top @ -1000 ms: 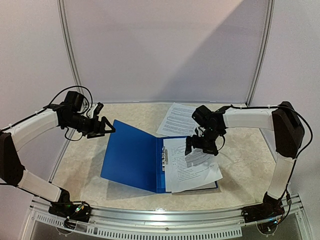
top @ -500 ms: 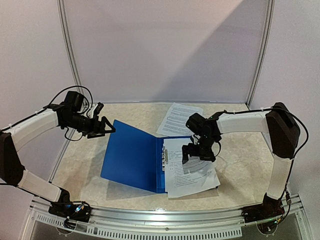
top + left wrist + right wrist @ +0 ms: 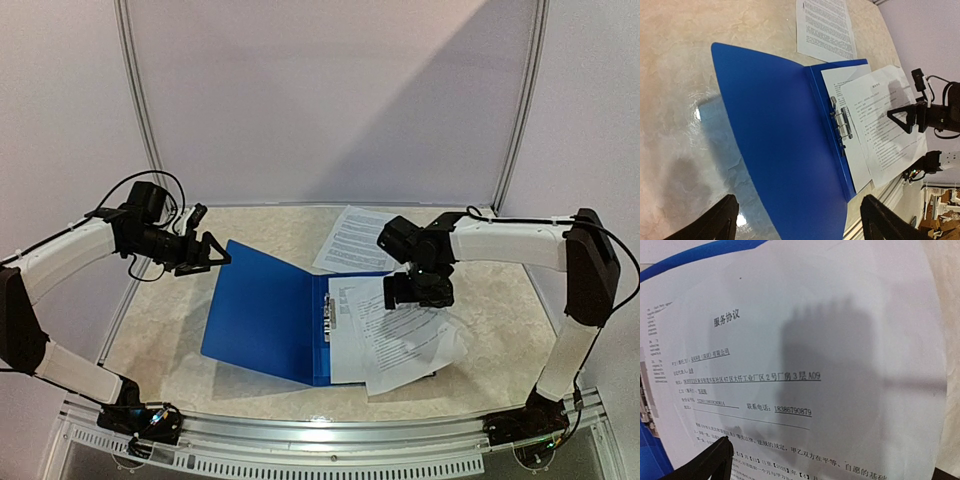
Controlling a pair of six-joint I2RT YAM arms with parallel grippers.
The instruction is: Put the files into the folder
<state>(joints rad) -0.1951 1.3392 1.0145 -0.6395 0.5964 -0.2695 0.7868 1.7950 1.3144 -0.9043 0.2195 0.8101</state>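
Observation:
The blue folder (image 3: 262, 318) lies open on the table, its left cover (image 3: 775, 145) tilted up and its metal clip (image 3: 840, 122) on the spine. Two files rest on its right half: one lies flat (image 3: 345, 330) and the top one (image 3: 412, 345) is skewed, hanging over the front right edge. A third file (image 3: 355, 238) lies on the table behind. My right gripper (image 3: 418, 290) hovers open just over the top file (image 3: 815, 365). My left gripper (image 3: 205, 252) stands open beside the cover's far left corner, holding nothing.
White booth walls with metal posts (image 3: 140, 100) close in the back and both sides. The table's metal front rail (image 3: 320, 440) runs between the arm bases. Bare marbled table (image 3: 490, 320) lies right of the folder.
My right gripper swept left over the folder, then came back right. The top file turned and slid, now sticking out past the folder's front right. The left arm stayed still.

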